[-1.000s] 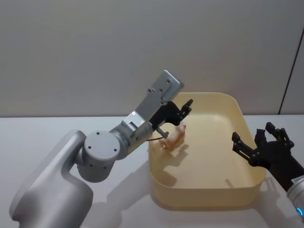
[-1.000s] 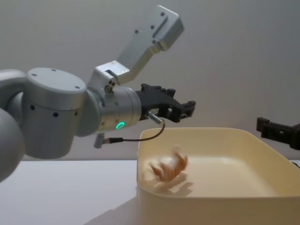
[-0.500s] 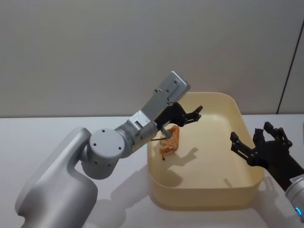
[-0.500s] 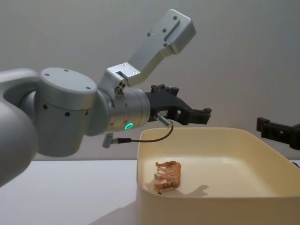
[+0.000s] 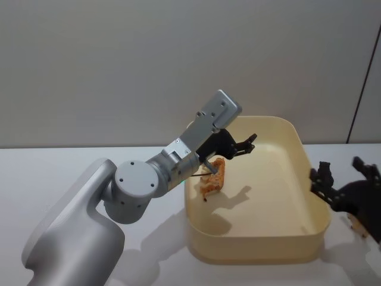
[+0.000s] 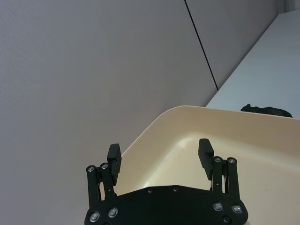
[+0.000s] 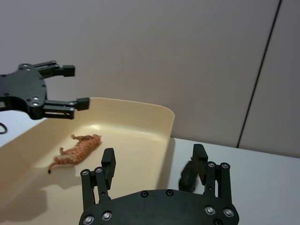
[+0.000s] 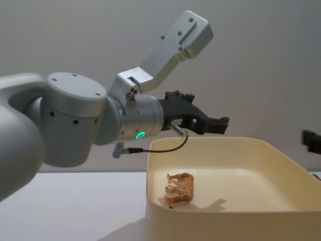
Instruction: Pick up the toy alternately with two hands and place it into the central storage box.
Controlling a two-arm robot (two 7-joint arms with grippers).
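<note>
The striped toy tiger (image 5: 213, 177) lay on the floor of the storage box (image 5: 256, 243), close to its left wall. The left gripper (image 5: 249, 143) hung above that side of the box, fingers spread wide with nothing in them. The right gripper (image 7: 153, 155) was just outside the box's right wall, fingers apart and empty too. A small dark thing (image 7: 187, 175) (maybe another toy) sat by that wall. It looked like the right gripper's turn. It should go down slowly, put a finger on each side of the dark thing, squeeze gently, then lift higher than the wall before crossing.
</note>
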